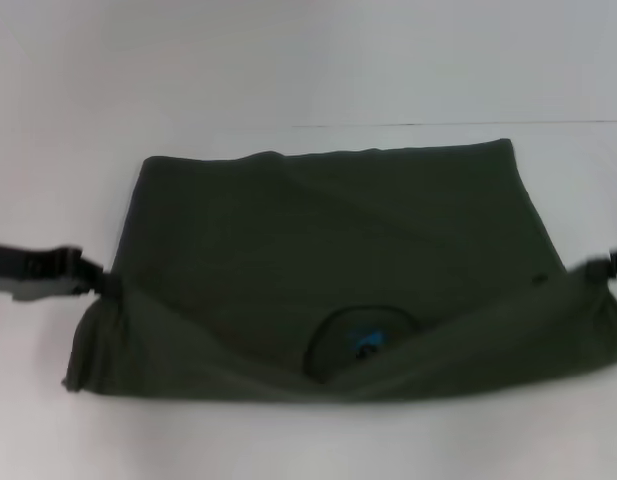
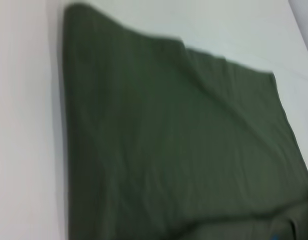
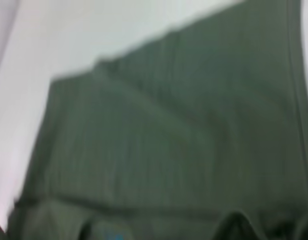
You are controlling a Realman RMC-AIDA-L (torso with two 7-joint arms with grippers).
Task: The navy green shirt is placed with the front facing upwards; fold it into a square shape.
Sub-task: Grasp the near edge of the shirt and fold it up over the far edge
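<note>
The navy green shirt (image 1: 328,230) lies on the white table, its sides folded in, so it forms a wide dark olive rectangle. Its near part, with the round neck and blue inner label (image 1: 366,342), is raised and stretched between my two grippers. My left gripper (image 1: 96,280) holds the shirt's near left corner. My right gripper (image 1: 606,266) holds its near right corner at the frame edge. The chest print is hidden. The shirt also fills the left wrist view (image 2: 168,150) and the right wrist view (image 3: 183,140), where no fingers show.
The white table (image 1: 288,60) runs around the shirt on all sides. A thin seam line (image 1: 468,124) crosses the table behind the shirt's far edge. Nothing else stands on the table.
</note>
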